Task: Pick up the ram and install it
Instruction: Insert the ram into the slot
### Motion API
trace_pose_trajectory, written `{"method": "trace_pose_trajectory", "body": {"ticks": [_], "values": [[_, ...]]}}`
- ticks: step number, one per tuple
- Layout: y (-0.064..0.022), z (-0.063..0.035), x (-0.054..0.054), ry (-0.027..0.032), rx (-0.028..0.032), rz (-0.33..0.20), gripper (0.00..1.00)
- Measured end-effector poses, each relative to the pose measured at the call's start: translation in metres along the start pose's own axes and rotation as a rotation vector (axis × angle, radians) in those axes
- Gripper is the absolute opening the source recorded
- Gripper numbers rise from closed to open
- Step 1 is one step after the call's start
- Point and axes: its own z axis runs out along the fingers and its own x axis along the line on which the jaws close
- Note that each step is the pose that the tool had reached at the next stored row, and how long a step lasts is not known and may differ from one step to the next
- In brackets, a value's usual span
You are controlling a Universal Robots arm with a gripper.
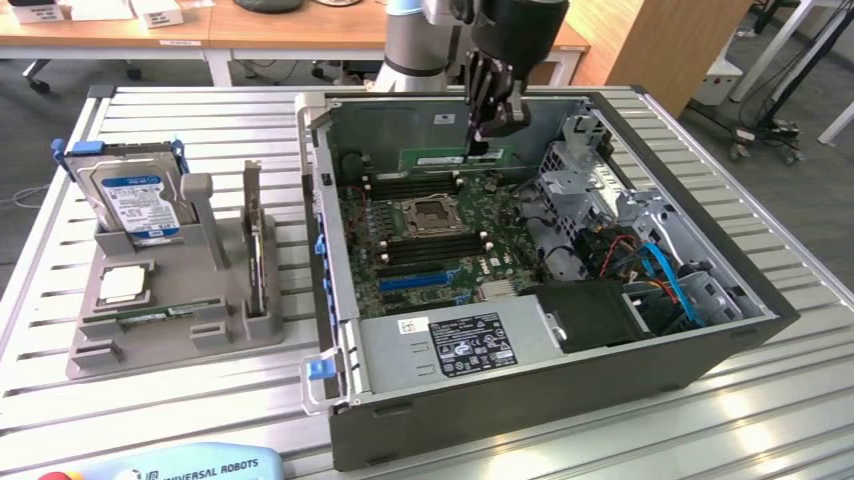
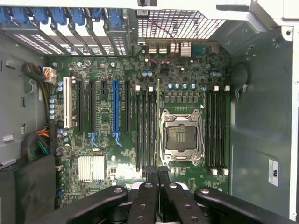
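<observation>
The gripper [image 1: 483, 130], clenched on the ram [image 1: 443, 158], holds it just above the slots [image 2: 145, 130], at about 1 o'clock from the socket [image 1: 430, 213] in the exterior view, so I judge a small tilt or offset may jam the ram or strain the board [image 1: 400, 262].

We see a silver-grey arm [image 1: 404, 50] with a pale blue joint cap. Its gripper [image 1: 486, 132] is black, and its linked fingers [image 2: 144, 205] carry round pivot pins.
</observation>
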Motion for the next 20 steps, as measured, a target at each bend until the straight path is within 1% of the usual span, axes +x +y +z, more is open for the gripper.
{"method": "trace_pose_trajectory", "body": {"ticks": [20], "values": [[-0.0014, 0.0349, 0.001, -0.0001, 0.0000, 0.000, 0.12]]}}
